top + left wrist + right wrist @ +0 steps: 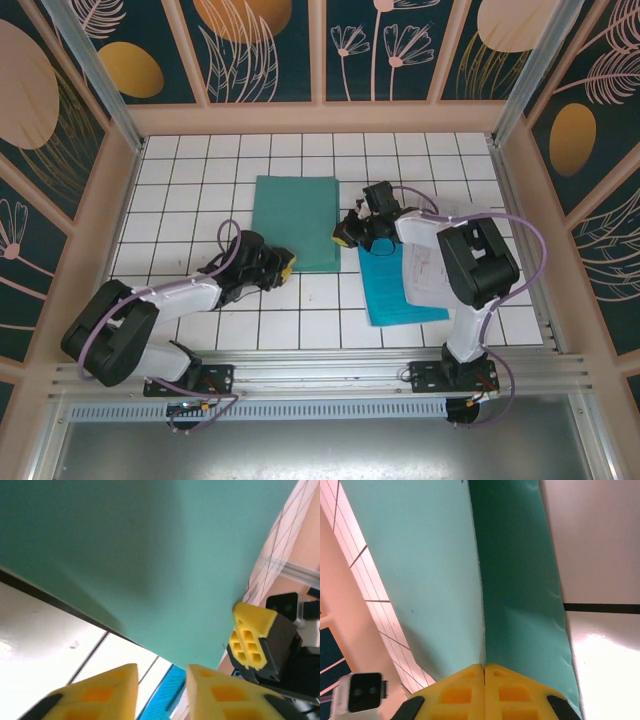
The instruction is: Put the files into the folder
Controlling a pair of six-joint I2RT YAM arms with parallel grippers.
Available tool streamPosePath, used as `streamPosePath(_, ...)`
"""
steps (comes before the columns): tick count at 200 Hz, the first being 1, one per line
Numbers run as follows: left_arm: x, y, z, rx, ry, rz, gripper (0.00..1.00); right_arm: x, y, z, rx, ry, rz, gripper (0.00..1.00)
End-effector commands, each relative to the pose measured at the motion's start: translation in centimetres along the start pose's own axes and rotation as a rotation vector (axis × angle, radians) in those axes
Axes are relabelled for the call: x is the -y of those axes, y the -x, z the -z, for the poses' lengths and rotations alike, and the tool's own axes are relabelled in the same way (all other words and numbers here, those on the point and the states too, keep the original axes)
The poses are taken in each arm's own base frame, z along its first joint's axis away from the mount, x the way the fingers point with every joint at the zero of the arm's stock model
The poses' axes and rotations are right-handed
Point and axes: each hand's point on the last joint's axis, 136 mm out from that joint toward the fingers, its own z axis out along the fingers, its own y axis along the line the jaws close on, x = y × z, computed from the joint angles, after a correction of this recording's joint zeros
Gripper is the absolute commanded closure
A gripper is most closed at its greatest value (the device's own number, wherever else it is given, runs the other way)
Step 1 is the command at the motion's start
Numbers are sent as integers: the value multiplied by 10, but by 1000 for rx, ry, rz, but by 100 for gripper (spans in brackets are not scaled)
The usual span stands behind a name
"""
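- The left pincer (pixel 284 266) sits low over the white-tiled tabletop (pixel 190 180). Its yellow fingers (pixel 105 692) are apart with nothing between them.
- The folder (pixel 295 220) lies flat just ahead of the left pincer's tips, between the two pincers.
- The right pincer (pixel 346 238) is pressed together on the folder's right edge, and the cover runs into its seam.
- The files lie just behind the right pincer, under its arm: a cyan sheet (pixel 395 292) with white printed sheets (pixel 428 262) overlapping it.

Black-and-white arms (pixel 175 298), purple cables (pixel 541 250), yellow claw fingers (pixel 100 692).
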Motion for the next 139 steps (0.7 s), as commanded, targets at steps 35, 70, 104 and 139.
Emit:
streamPosePath(35,36,2,18,14,175,-529,42,-18,-1,13,9,-2,-15,100)
streamPosePath(70,77,-27,7,-67,229,-1002,41,-32,-1,16,-9,-3,-17,100)
streamPosePath(104,74,-41,-8,-17,362,-1319,35,-40,1,16,-36,-11,-28,100)
streamPosePath(139,77,-43,-17,143,469,-1524,26,-50,3,17,-44,-3,-29,100)
